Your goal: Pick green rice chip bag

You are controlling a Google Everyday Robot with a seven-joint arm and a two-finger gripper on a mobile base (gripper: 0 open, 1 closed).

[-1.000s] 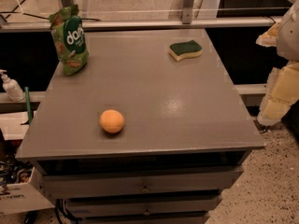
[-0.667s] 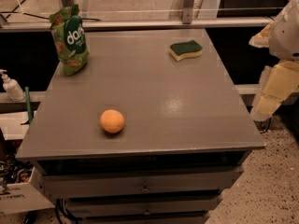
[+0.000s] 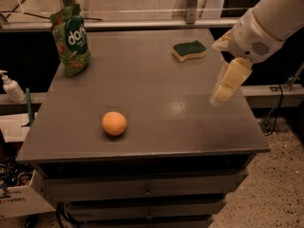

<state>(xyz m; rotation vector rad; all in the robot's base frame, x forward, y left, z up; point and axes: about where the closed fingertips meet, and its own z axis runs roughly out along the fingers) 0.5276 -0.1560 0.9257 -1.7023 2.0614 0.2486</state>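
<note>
The green rice chip bag stands upright at the far left corner of the grey table. It is a crinkly light-green pouch with a dark green oval logo and white lettering. My gripper hangs from the white arm at the right side of the view, above the table's right part. It is far from the bag, which is across the table to its left, and it holds nothing that I can see.
An orange ball lies near the table's front left. A yellow sponge with a dark green top lies at the far right, just behind my gripper. A white pump bottle stands on a lower ledge left of the table. Drawers sit below the tabletop.
My arm and gripper have moved left, from beyond the table's right edge to above its right part. The bag, ball and sponge have not moved.
</note>
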